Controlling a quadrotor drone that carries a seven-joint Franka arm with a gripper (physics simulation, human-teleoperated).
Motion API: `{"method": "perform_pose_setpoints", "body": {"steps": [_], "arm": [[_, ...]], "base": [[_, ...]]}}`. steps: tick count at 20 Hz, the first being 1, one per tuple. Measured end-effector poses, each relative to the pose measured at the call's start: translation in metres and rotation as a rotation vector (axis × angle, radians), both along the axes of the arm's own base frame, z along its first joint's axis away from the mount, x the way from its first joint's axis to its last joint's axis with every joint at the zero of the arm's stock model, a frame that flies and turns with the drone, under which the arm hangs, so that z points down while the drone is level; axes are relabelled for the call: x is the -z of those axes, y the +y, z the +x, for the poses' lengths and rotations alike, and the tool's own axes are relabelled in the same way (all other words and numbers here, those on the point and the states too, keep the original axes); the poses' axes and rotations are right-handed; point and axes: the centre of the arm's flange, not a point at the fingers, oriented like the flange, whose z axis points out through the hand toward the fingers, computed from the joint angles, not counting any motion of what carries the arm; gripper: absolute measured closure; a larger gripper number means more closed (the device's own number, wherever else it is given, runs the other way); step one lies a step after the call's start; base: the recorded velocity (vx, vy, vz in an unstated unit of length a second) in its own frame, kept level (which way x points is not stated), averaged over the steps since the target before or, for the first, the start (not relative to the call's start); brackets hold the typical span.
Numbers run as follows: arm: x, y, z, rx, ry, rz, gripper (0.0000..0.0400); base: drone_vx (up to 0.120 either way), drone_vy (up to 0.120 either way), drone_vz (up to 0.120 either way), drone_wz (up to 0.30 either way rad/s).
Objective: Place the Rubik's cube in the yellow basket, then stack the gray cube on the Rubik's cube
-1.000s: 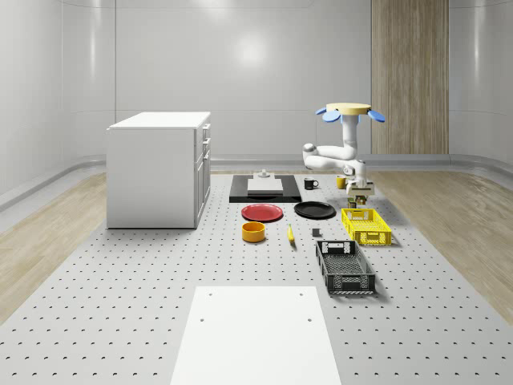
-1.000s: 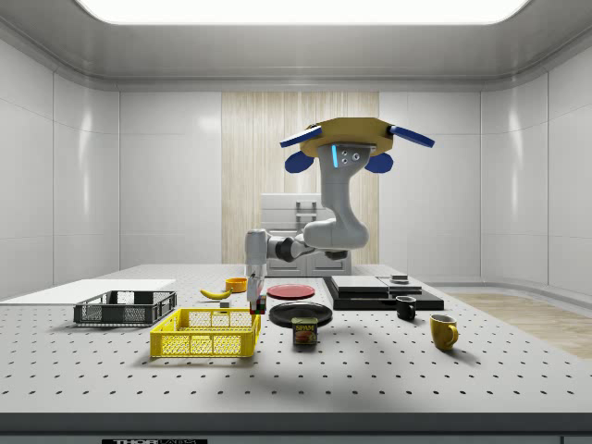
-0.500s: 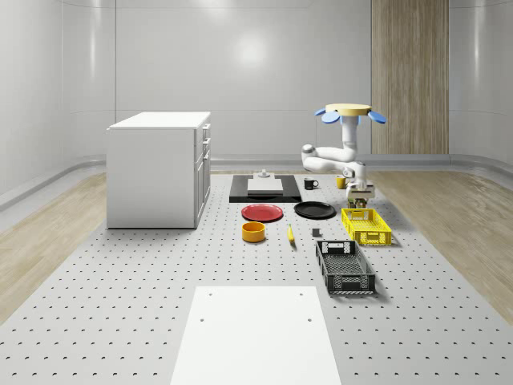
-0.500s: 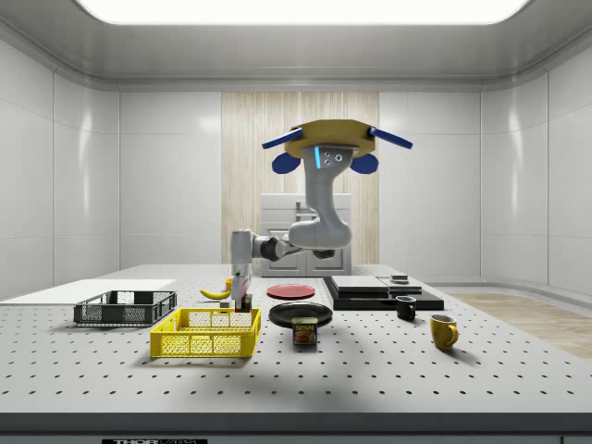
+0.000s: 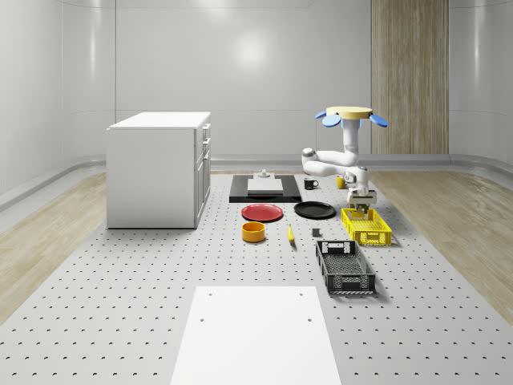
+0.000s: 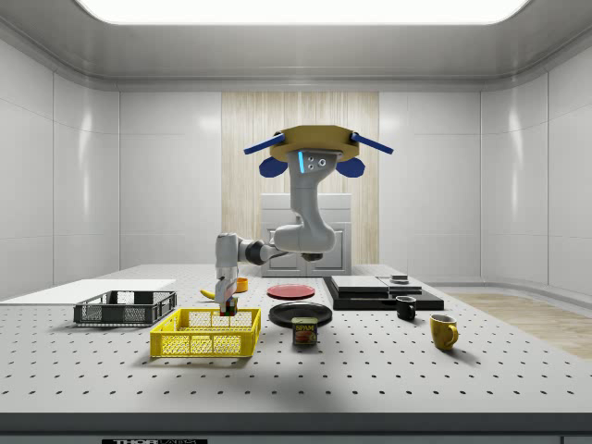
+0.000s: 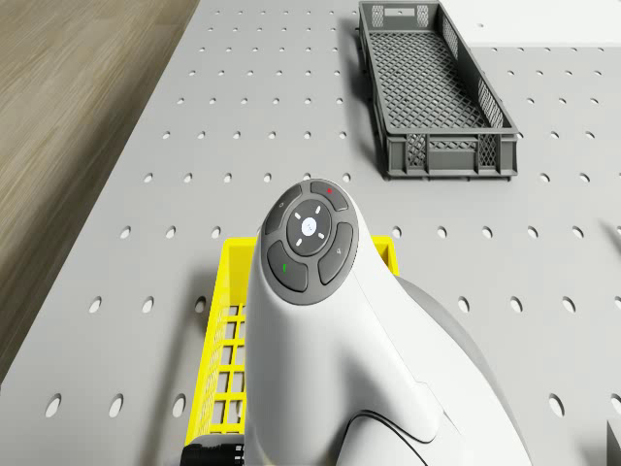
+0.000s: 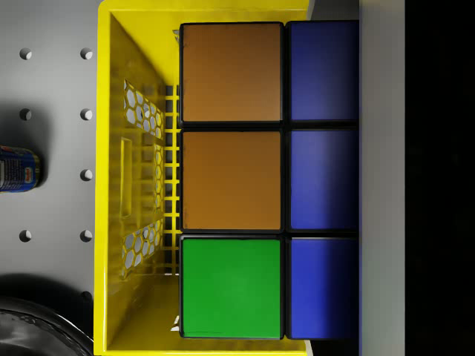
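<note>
gripper (image 6: 227, 301) clamps the rubik's cube (image 8: 256, 178) over the yellow basket (image 6: 205, 334), drone (image 6: 313, 143) hovering above

You can read "SPAM" on the can (image 6: 304, 331) standing on the table near the pincer (image 6: 226, 306), on the side away from the black crate (image 6: 125, 308). No other lettering can be read except "THORLABS" on the table's front edge.

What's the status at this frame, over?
Drone hovering beside yellow basket. Gripper shut on Rubik's cube, low over basket. Not released. Nothing in the way.
</note>
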Motion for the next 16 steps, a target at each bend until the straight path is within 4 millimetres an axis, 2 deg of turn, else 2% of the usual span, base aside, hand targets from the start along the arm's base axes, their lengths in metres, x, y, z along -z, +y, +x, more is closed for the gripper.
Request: {"method": "perform_pose_setpoints", "body": {"steps": [2, 5, 9, 16], "arm": [[0.000, 0.000, 0.000, 0.000, 0.000, 0.000, 0.0075], [0.000, 0.000, 0.000, 0.000, 0.000, 0.000, 0.0075], [-0.008, 0.000, 0.000, 0.000, 0.000, 0.000, 0.0075], [-0.033, 0.000, 0.000, 0.000, 0.000, 0.000, 0.0075]], "base": [[0.120, 0.000, -0.100, 0.000], [0.120, 0.000, 0.000, 0.000], [0.010, 0.000, 0.000, 0.000], [0.000, 0.000, 0.000, 0.000]]}}
